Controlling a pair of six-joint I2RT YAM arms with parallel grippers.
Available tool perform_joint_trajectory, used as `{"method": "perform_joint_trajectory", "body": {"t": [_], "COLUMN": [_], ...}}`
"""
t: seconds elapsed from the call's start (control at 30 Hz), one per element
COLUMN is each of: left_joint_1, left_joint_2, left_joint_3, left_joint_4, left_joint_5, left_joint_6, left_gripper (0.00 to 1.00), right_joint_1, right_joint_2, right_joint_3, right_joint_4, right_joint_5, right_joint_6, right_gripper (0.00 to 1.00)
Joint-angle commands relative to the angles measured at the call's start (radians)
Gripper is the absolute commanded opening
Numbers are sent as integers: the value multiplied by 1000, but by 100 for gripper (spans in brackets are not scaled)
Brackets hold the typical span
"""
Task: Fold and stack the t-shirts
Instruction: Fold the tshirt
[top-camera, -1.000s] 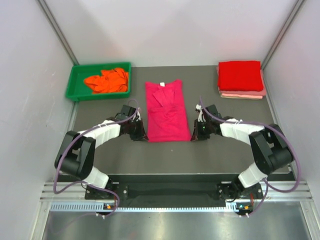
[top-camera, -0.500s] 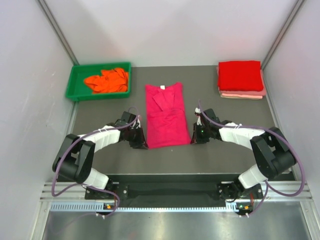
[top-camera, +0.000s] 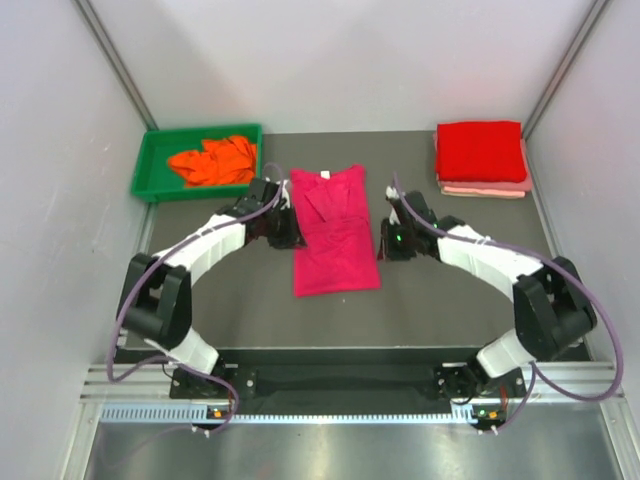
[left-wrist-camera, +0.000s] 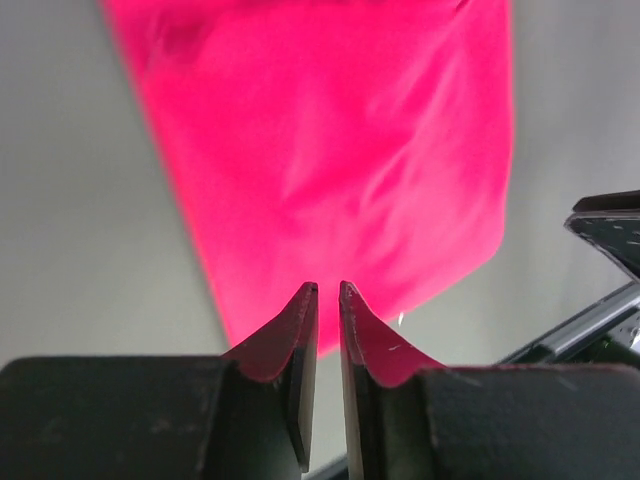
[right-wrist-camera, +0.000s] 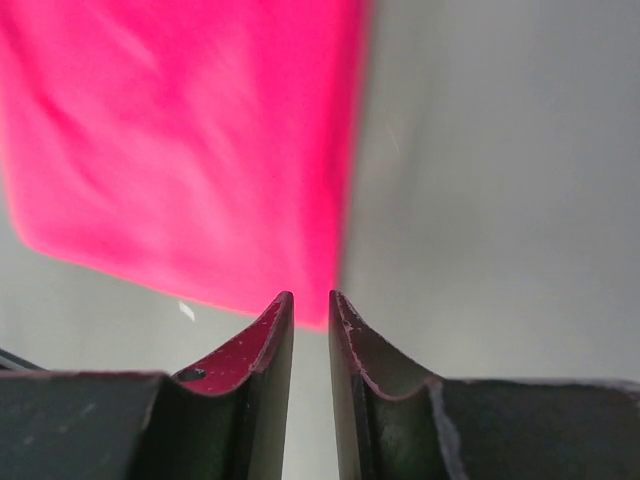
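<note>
Green tray (top-camera: 148, 172): far left corner of the tabletop (top-camera: 440, 300); it holds the orange t-shirt (top-camera: 212, 160), crumpled and not folded at all
Left end effector (left-wrist-camera: 328, 290): at the left edge of the magenta-pink t-shirt (top-camera: 335, 235); on my wrist feed the jaws stand apart by a slim gap with nothing between them, and the cloth lies below and beyond the tips
Magenta-pink t-shirt: flat in the middle of the tabletop, between my two end effectors, collar pointing away from the arm bases; its sides look turned in, so it reads as a long narrow strip
Right end effector (right-wrist-camera: 311, 297): at the right edge of the same shirt; its jaws are also parted only a little and grip nothing, and the cloth edge sits just past the left fingertip
Stack: far right corner; the bright red t-shirt (top-camera: 480, 150) lies folded on top of the pale pink t-shirt (top-camera: 485, 188), of which I see only the near edge
Done so far: two of the four shirts folded and stacked, and the third narrowed lengthwise
Left to do, as I judge it: fold the magenta-pink strip crosswise and carry it onto the stack, then take the orange one out of the tray and do it from scratch
</note>
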Motion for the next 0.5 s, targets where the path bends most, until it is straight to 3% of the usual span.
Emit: {"method": "perform_joint_trajectory", "body": {"t": [0.0, 0.2, 0.27, 0.47], "left_joint_1": [2, 12, 15, 19], "left_joint_2": [129, 348, 383, 488], "left_joint_3": [78, 283, 322, 351], "left_joint_4": [82, 84, 82, 16], "left_joint_5": [50, 0, -81, -250], "left_joint_6": [29, 70, 64, 32], "left_gripper": [19, 17, 17, 16], "right_joint_1": [6, 2, 0, -47], "right_joint_2": [100, 353, 405, 542], "right_joint_3": [181, 464, 526, 519], "right_joint_4": [27, -10, -11, 22], "right_joint_5": [-10, -76, -76, 36], "right_joint_6": [-82, -174, -188, -168], "right_gripper": [21, 19, 18, 9]}}
